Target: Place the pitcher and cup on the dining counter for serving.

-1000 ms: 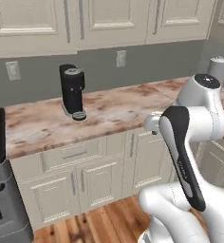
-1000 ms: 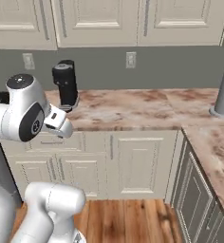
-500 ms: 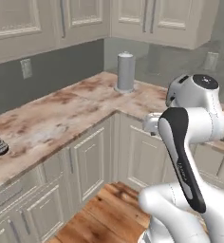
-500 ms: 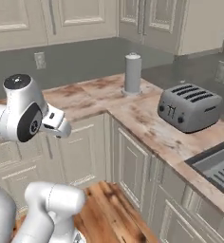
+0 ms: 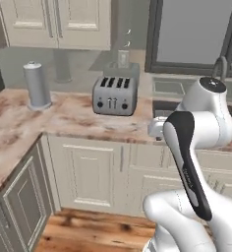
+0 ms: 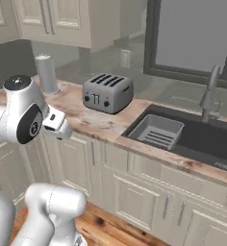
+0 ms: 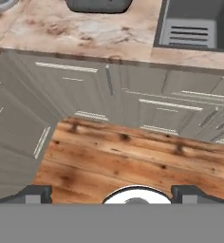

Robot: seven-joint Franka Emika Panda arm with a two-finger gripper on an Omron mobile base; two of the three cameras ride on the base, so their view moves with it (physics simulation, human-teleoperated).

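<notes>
You're facing a counter (image 5: 83,118) of reddish-brown and cream marbled stone over cream panelled cabinets (image 5: 96,172), with a glossy grey four-slot toaster (image 5: 115,95) and a plain grey cylinder canister (image 5: 37,84) on it. The sink (image 6: 192,137) is dark charcoal with a paler grey ribbed rack (image 6: 156,130) inside and a grey faucet (image 6: 209,96), and your floor (image 7: 128,163) is warm orange-brown wood with dark knots.

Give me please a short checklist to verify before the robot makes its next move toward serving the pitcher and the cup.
1. Gripper open, fingertips wide apart: ok.
2. Gripper empty, wooden floor under it: ok.
3. Pitcher located: not ok, none among the toaster, grey canister and sink.
4. Cup located: not ok.
5. Dining counter located: not ok; this marbled counter holds the sink and faucet.
6. Arm clear of the counter edge: ok.
</notes>
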